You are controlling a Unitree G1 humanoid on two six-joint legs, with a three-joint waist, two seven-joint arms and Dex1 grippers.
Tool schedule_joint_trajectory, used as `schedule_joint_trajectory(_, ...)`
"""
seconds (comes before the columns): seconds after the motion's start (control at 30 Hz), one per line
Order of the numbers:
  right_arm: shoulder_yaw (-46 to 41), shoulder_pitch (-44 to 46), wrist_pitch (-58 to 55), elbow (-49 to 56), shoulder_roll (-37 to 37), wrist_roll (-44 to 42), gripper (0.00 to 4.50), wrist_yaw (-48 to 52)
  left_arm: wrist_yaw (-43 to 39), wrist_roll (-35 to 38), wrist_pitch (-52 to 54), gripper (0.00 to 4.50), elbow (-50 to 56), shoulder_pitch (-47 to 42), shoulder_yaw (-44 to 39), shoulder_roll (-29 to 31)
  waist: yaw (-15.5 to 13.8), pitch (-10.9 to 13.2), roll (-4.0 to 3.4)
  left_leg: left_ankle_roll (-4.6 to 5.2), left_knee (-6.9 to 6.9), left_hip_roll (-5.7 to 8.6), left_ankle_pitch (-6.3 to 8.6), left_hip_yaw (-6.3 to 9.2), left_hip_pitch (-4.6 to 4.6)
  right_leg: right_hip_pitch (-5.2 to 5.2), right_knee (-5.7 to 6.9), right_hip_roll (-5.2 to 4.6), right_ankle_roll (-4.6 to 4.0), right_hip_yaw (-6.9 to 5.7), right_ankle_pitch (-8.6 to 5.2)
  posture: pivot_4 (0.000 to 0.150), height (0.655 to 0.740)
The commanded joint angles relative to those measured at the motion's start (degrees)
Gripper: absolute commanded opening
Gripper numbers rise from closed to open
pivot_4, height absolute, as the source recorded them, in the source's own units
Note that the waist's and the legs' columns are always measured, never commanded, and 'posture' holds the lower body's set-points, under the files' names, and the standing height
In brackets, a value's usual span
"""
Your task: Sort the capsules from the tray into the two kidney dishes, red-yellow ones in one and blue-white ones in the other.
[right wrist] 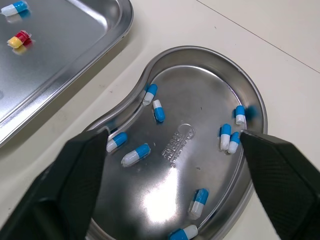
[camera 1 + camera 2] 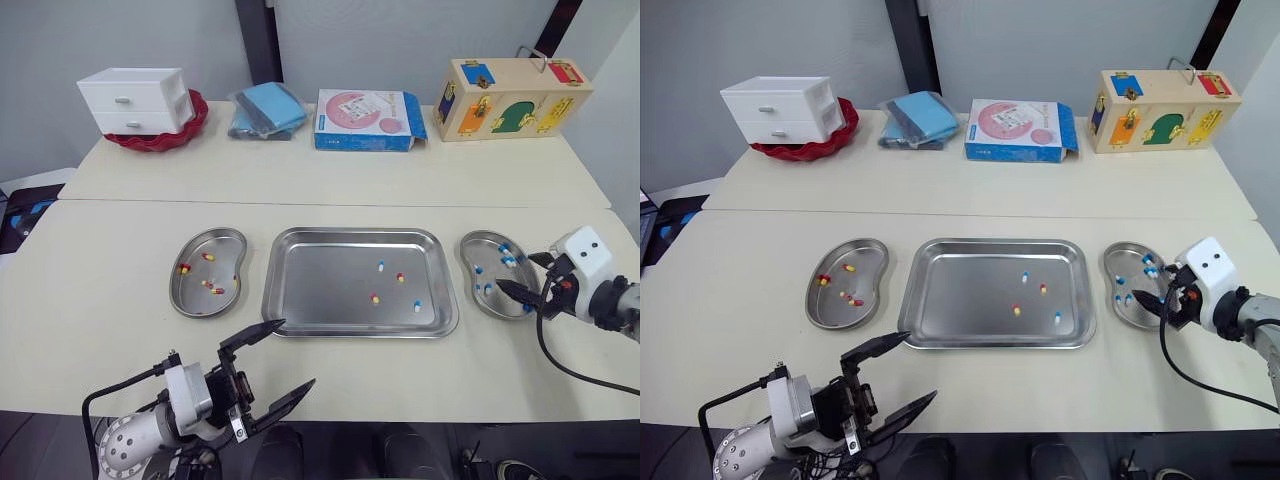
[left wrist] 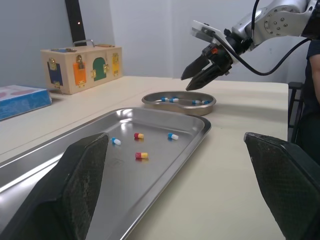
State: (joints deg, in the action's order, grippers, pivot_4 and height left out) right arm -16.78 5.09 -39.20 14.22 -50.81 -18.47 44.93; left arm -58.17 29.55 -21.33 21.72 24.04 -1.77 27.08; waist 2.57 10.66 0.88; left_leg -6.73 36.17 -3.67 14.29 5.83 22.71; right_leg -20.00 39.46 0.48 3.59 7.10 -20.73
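Note:
The steel tray [image 2: 330, 290] lies mid-table with two red-yellow capsules [image 2: 375, 298] and two blue-white capsules [image 2: 380, 265] in it. The left kidney dish [image 2: 225, 268] holds several red-yellow capsules [image 2: 208, 257]. Blue-white capsules [image 1: 136, 154], several of them, lie in the right kidney dish [image 1: 200, 100]. My right gripper [image 2: 517, 272] hangs open just over that right dish, nothing between its fingers. Near the table's front edge, my left gripper [image 2: 296, 353] is open and empty, short of the tray's front left corner.
Along the back of the table stand a white drawer unit [image 2: 135, 100] on a red bowl, a blue packet [image 2: 266, 108], a blue-pink box [image 2: 366, 120] and a wooden lock box [image 2: 510, 98]. Bare tabletop surrounds the tray and dishes.

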Motion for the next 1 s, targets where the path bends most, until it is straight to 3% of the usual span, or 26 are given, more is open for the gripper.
schedule_joint_trajectory(0.03, -1.4, 0.1, 1.4, 0.8, -0.9, -0.1, 4.42, 0.0, 1.2, -0.2, 1.0, 4.50, 1.7, 0.0, -1.0, 0.8, 0.0, 0.0, 0.00, 0.00, 0.00, 0.00, 0.00, 0.00, 0.00, 0.00, 0.00, 0.00, 0.00, 0.00, 0.00, 0.150, 0.7400)
schedule_joint_trajectory(0.3, -6.0, -5.3, 7.5, 0.6, -1.4, -3.3, 4.42, 6.7, 9.5, 0.2, 13.0, 4.50, 4.4, -1.5, -6.6, 5.3, -0.5, 0.0, 0.00, 0.00, 0.01, 0.00, 0.00, 0.05, 0.01, 0.01, 0.01, 0.00, 0.00, -0.05, 0.00, 0.150, 0.7400)
schedule_joint_trajectory(0.47, -12.1, -12.3, 16.8, -2.1, -1.9, -5.8, 4.42, 16.7, 12.2, 4.3, 26.6, 4.50, 4.1, -0.5, -17.5, 14.1, -0.7, 0.0, 0.00, 0.00, 0.01, -0.01, 0.00, 0.08, -0.04, 0.08, -0.01, 0.00, 0.00, -0.09, 0.00, 0.150, 0.7400)
schedule_joint_trajectory(0.67, -15.9, -19.8, 24.0, -7.0, -4.4, -5.4, 4.42, 25.9, 7.1, 5.1, 38.8, 4.50, -8.3, -0.5, -33.0, 26.7, -0.7, 0.0, 0.01, 0.00, -0.03, -0.03, 0.00, 0.07, -0.30, 0.30, -0.01, 0.04, 0.00, -0.09, -0.01, 0.150, 0.7400)
schedule_joint_trajectory(0.77, -15.7, -22.0, 28.4, -10.2, -4.5, -3.9, 4.42, 27.5, 3.9, -0.5, 37.4, 4.50, -16.4, 0.2, -35.3, 30.9, -0.5, 0.0, 0.01, 0.00, -0.07, -0.03, 0.00, 0.00, -0.37, 0.37, -0.13, 0.02, 0.01, -0.04, -0.02, 0.150, 0.7400)
schedule_joint_trajectory(1.0, -14.6, -22.0, 30.7, -13.3, -4.5, -3.4, 4.42, 27.8, -0.4, -5.6, 34.6, 4.50, -27.9, -3.8, -36.1, 34.2, 0.2, 0.0, 0.01, 0.00, -0.11, -0.04, 0.00, 0.00, -0.38, 0.36, -0.14, 0.03, 0.00, -0.06, -0.02, 0.150, 0.7400)
